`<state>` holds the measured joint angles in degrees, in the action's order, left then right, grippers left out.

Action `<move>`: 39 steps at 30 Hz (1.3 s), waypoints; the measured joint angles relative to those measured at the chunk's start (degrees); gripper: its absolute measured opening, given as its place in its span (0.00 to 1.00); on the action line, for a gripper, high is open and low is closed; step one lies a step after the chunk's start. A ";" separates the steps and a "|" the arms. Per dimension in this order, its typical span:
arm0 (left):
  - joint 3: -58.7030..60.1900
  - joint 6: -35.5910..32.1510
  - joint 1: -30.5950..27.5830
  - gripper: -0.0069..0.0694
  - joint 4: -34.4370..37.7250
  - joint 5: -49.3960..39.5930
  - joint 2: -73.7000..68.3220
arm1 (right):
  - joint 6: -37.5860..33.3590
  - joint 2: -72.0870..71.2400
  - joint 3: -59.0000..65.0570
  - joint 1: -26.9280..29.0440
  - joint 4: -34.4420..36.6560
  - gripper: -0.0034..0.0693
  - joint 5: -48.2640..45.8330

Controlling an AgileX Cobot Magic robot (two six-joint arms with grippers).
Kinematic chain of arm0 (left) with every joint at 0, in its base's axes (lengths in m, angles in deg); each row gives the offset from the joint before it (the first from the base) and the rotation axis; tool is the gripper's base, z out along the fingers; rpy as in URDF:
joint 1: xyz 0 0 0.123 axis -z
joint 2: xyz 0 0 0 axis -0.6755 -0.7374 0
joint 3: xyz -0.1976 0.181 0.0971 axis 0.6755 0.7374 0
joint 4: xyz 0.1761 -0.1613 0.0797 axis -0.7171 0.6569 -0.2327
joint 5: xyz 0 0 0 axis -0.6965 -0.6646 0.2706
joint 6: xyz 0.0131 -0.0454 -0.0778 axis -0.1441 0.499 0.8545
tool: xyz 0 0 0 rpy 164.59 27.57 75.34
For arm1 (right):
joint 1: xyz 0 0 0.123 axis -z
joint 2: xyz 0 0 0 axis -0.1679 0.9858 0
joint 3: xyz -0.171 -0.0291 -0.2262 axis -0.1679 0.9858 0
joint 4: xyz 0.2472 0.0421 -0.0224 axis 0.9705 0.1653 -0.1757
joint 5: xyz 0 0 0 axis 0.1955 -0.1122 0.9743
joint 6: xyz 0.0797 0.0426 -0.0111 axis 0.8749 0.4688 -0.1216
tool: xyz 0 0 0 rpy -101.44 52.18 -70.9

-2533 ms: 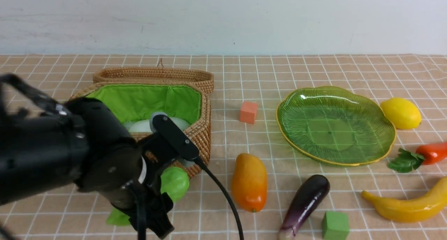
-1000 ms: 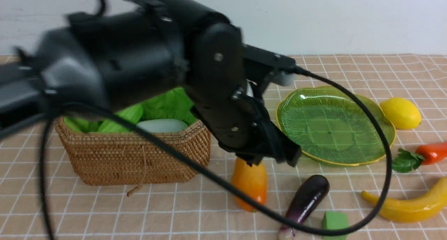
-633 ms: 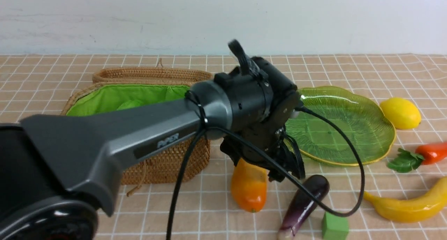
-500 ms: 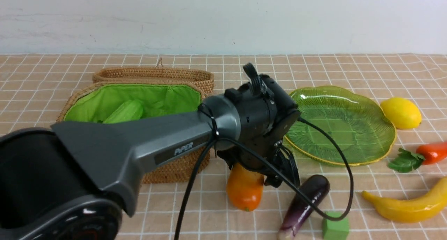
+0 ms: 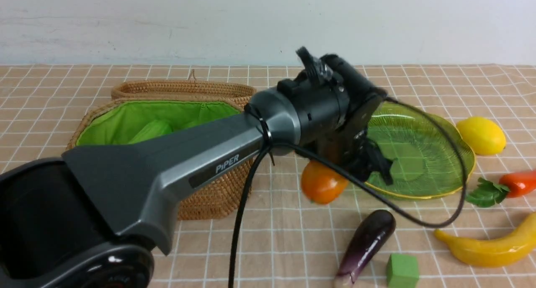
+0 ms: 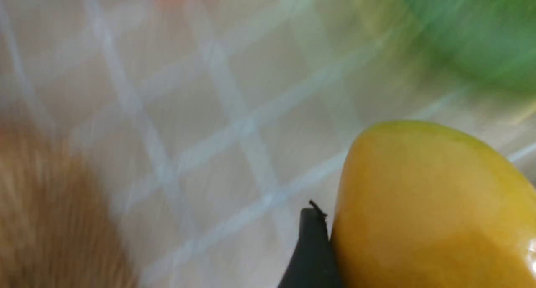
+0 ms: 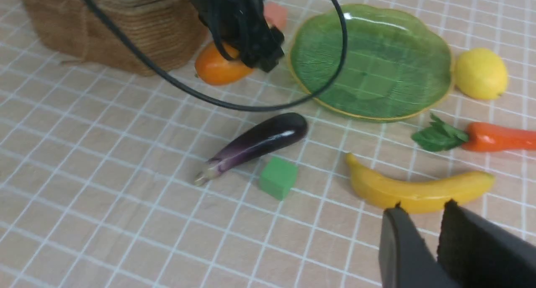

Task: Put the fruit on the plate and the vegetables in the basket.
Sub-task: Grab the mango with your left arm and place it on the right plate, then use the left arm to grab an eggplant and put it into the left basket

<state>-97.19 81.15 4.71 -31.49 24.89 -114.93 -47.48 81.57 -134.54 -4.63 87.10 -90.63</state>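
**Front view, near to far.** My right gripper, fingers narrow and holding nothing, is out of this view, high above the table. The cube and eggplant lie at 5 o'clock of the mango, well apart from it. My left gripper clamps the mango, which appears to be carried clear of the cloth. The plate lies just beside it, centre at about 2 o'clock, so the left arm is plainly the nearer. The mango's long axis seems to run from 8 to 2 o'clock, with its far end hidden by the gripper. I judge the coming move to be a short carry over the gold rim. Nothing lies on the plate, so there is ample room. The basket stands at 9 o'clock of the mango. The lemon sits at 2 o'clock of the plate, close by its rim.
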 joint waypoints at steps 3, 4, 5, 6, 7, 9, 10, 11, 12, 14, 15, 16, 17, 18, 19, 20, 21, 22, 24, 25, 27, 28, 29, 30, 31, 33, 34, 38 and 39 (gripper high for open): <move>-4.99 -4.25 0.51 0.79 2.82 11.22 -0.51 | 5.39 0.00 0.31 0.00 -4.01 0.27 0.90; -5.61 -5.61 0.57 0.79 3.51 15.70 -1.27 | 6.28 0.00 0.56 0.00 -4.11 0.27 0.94; -6.19 -7.47 0.57 0.79 4.09 23.21 -3.24 | 7.47 0.00 1.58 0.00 -3.22 0.27 0.94; -6.19 -7.90 0.57 0.79 4.10 25.52 -4.36 | 7.68 0.00 1.92 0.00 -2.64 0.27 0.88; -6.19 -8.42 0.50 0.79 4.16 29.11 -5.65 | 7.81 0.00 2.38 0.00 -1.69 0.27 0.73; -6.19 -8.85 0.38 0.79 4.16 32.86 -7.73 | 7.82 0.00 2.91 0.00 -0.18 0.27 0.42; -6.19 -8.96 0.25 0.79 4.16 36.51 -10.17 | 7.87 0.00 3.32 0.00 1.59 0.27 -0.03; -6.07 -9.02 0.12 0.79 4.21 38.88 -12.09 | 7.87 0.00 3.45 0.00 2.53 0.27 -0.36; -6.09 -9.07 0.07 0.79 4.21 39.21 -12.66 | 7.87 0.00 3.45 0.00 2.65 0.27 -0.49; -6.06 -9.13 0.01 0.80 4.21 42.16 -15.15 | 7.87 0.00 3.45 0.00 3.36 0.27 -0.50; -6.01 -9.13 0.01 0.82 4.21 42.69 -16.01 | 7.87 0.00 3.45 0.00 3.41 0.27 -0.50; -6.01 -9.13 0.01 0.84 4.21 42.78 -16.36 | 7.87 0.00 3.45 0.00 3.41 0.27 -0.50; -6.01 -9.13 0.01 0.87 4.21 42.84 -16.66 | 7.87 0.00 3.45 0.00 3.41 0.27 -0.50; -6.01 -9.13 0.01 0.90 4.04 42.76 -16.66 | 7.67 0.00 3.45 0.00 3.41 0.27 -0.50; -6.01 -9.13 0.01 0.91 3.92 42.63 -16.66 | 7.61 0.00 3.45 0.00 3.41 0.27 -0.50; -6.01 -9.17 0.01 0.93 3.45 42.44 -16.32 | 7.46 0.00 3.45 0.00 3.35 0.27 -0.50; -6.01 -9.17 0.01 0.94 3.11 41.78 -15.80 | 7.46 0.00 3.45 0.00 3.35 0.27 -0.50; -6.01 -9.17 0.01 0.94 2.95 41.15 -15.06 | 7.46 0.00 3.45 0.00 3.20 0.27 -0.50; -6.01 -9.17 0.01 0.94 2.58 38.35 -12.99 | 7.46 0.00 3.45 0.00 2.88 0.27 -0.45; -6.01 -9.17 0.01 0.93 2.58 36.34 -11.57 | 7.42 0.00 3.45 0.00 2.67 0.27 -0.45; -6.01 -9.17 0.01 0.91 2.65 31.03 -8.38 | 7.42 0.00 3.45 0.00 2.47 0.27 -0.45; -6.01 -9.17 0.01 0.88 3.30 26.64 -5.92 | 7.42 0.00 3.45 0.00 2.34 0.27 -0.45; -6.01 -9.17 0.01 0.85 3.99 23.50 -4.15 | 7.42 0.00 3.45 0.00 2.28 0.27 -0.45; -6.01 -9.17 0.01 0.81 5.11 18.64 -1.51 | 7.42 0.00 3.45 0.00 2.05 0.27 -0.50; -6.01 -9.17 0.01 0.77 5.48 17.00 -0.61 | 7.42 0.00 3.45 0.00 1.92 0.27 -0.50; -6.07 -9.17 0.00 0.61 7.70 7.87 4.01 | 7.42 0.00 3.45 0.00 1.67 0.27 -0.50; -6.08 -9.17 -0.05 0.52 8.61 3.67 5.83 | 7.42 0.00 3.45 0.00 1.67 0.27 -0.50; -6.08 -9.43 0.00 0.16 10.44 -11.03 10.39 | 7.42 0.00 3.45 0.00 1.67 0.27 -0.54; -6.08 -9.50 0.00 0.11 10.57 -13.76 10.88 | 7.42 0.00 3.45 0.00 1.67 0.27 -0.54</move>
<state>-103.27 71.64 4.72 -20.92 11.13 -104.04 -40.06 81.57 -131.09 -4.63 88.77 -91.17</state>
